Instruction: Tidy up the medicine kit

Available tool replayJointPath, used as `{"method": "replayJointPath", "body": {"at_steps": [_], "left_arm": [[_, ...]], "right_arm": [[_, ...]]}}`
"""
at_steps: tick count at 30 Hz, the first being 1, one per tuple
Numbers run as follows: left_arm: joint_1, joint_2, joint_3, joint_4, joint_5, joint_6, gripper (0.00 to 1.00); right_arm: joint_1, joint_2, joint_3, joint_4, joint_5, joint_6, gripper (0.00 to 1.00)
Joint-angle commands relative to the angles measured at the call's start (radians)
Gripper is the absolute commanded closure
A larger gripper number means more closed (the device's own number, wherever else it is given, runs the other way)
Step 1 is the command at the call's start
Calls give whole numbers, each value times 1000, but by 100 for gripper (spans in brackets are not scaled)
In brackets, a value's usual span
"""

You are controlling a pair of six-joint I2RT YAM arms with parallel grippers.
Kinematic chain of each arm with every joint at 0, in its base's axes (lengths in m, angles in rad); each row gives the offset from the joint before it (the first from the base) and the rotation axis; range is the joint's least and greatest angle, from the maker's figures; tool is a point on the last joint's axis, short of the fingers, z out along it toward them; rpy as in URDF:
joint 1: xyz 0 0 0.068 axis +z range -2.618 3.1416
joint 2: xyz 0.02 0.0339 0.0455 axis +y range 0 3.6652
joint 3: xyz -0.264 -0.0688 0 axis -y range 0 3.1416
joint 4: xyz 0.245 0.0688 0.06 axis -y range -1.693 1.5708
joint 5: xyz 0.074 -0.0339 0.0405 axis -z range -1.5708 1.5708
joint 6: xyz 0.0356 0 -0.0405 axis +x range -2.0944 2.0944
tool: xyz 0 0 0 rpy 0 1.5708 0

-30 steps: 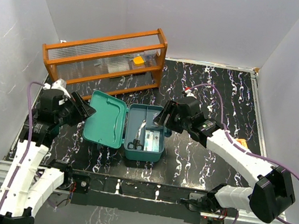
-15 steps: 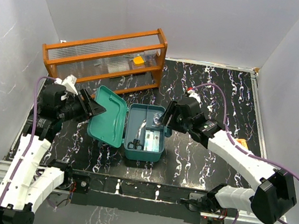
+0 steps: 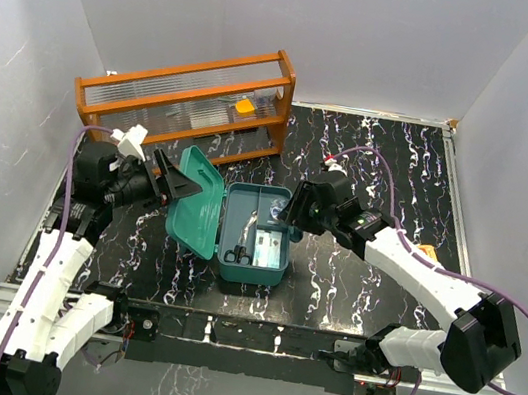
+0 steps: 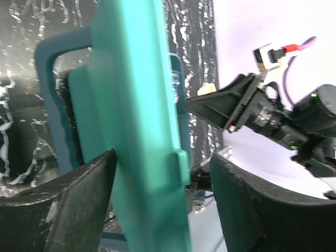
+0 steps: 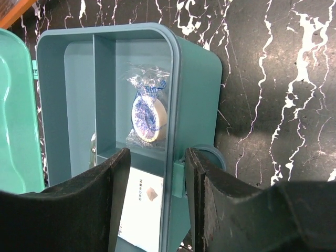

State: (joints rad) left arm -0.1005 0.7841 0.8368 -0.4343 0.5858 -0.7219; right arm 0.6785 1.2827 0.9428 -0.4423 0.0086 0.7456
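Medicine kit [image 3: 251, 273] sits mid-table toward the near edge, tape roll [image 5: 148, 118] and scissors [image 3: 238, 252] inside. Left gripper [image 3: 173, 185], fingers apart, straddles the half-raised lid [image 3: 197, 209], likely to close it. Right gripper [image 3: 291, 216], fingers apart, straddles the kit's right wall, probably bracing. Rack [image 3: 189, 100] sits far-left.

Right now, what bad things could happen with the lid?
1. The lid stands half up, loose between the open fingers of the left claw. It could slip and flop back down.
2. The right claw straddles the right wall of the box. If the lid swings shut, it might land on that claw.
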Motion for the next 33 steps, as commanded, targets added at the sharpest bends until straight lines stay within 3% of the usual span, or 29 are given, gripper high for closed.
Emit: {"method": "replayJointPath", "body": {"at_steps": [1,11,18,33], "left_arm": [[-5,8,1,96,161,-35,25],[-5,43,-7,193,274,-111,20],[-5,35,-106,448,350,-313,18],[-61,77,-192,682,322,-460,20]], "right_arm": [[7,6,19,79,-76,16,57],[6,5,14,81,-66,32,58],[7,-13,16,65,-14,53,59],[7,-146,32,-19,211,135,56]]}}
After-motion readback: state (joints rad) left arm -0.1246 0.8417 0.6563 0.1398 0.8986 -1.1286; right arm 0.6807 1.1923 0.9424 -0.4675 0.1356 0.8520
